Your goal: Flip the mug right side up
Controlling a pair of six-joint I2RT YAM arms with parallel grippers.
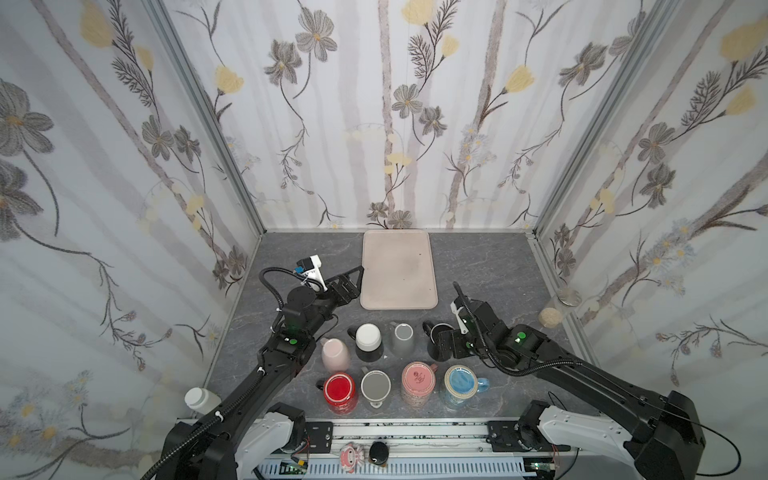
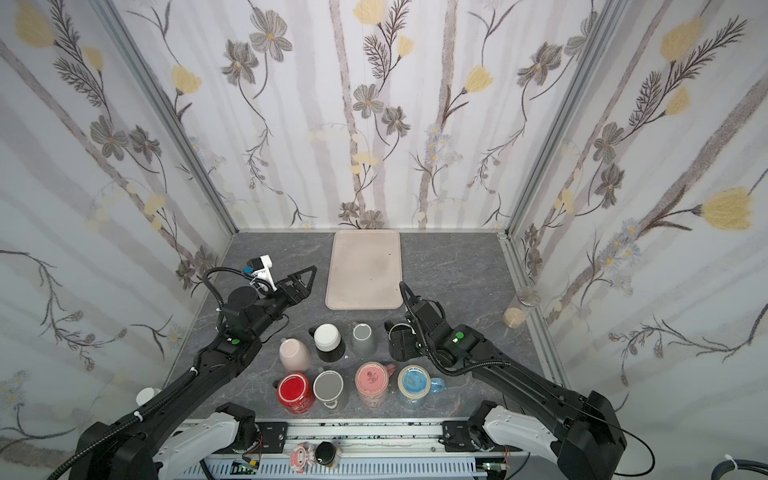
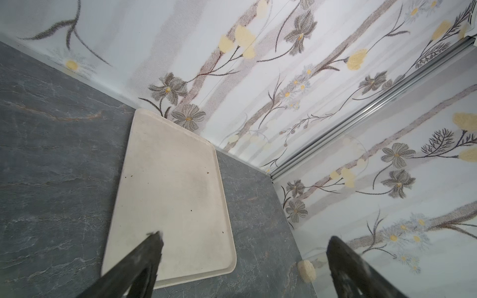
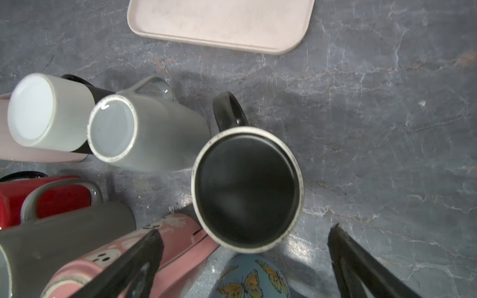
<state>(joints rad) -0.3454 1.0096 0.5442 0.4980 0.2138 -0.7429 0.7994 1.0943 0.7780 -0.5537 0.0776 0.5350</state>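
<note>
Bright, diffuse light from above. Soft shadow beside black mug (image 4: 247,188), small glare on tabletop (image 4: 296,247). Bent edges in both top views; slight blur in wrist views.

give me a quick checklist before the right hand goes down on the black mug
1. Right hand open: ok, jaws wide, nothing held.
2. Left hand out of the way: ok, open, beside the tray, away from the mugs.
3. Right hand above the black mug: ok, no contact visible.
4. Black mug's orientation: upside down, dark face with pale ring is the base.
5. Room around it: not ok, grey mug and pink mug stand close beside it.
6. Handle free: ok, points toward the tray.
</note>
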